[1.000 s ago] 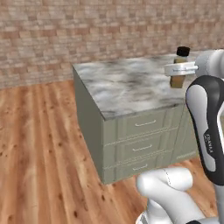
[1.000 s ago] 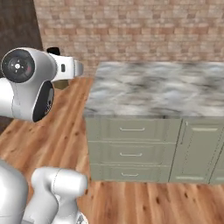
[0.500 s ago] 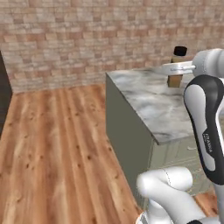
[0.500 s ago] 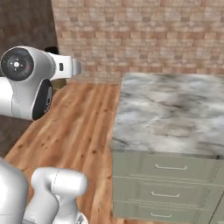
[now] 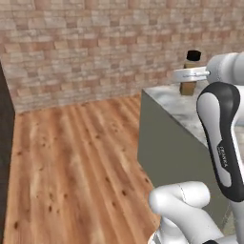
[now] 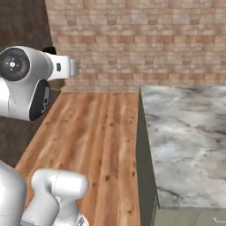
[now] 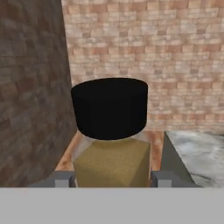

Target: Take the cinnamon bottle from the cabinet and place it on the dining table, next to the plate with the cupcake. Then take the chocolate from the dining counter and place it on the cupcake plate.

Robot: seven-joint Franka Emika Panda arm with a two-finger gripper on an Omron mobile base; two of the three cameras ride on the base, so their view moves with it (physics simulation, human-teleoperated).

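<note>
The gripper [image 7: 112, 178] is closed on the cinnamon bottle [image 7: 110, 135], its jaws partly apart to take the bottle's width, one grey finger tip [image 7: 63, 178] showing at each side of the clear body. In the hand view the bottle stands upright between them: a broad black cap [image 7: 109, 107] on top and below it a clear shoulder over a fill of tan-brown powder that reaches nearly to the cap. The bottle's base is cut off at the bottom of that view.

In the left base view the same bottle [image 5: 190, 74] is held high in the air by the white hand, in front of the brick wall [image 5: 95, 43] and above the far corner of a marble-topped counter [image 5: 183, 107]; it does not touch the counter. The white finger plate crosses its middle, so only the black cap and the lower tan part are clear there. In the right base view the bottle is mostly hidden behind the arm's large round joint [image 6: 20, 66]; a sliver of black cap [image 6: 50, 50] peeks over it.

The counter's grey-green side panel [image 5: 171, 152] drops to a wooden plank floor [image 5: 71, 157]. Its marble top [image 6: 185, 141] runs out of the right base view at the right edge, and a drawer handle at the bottom right corner is barely visible. A dark wall [image 7: 30, 87] stands at the left.
</note>
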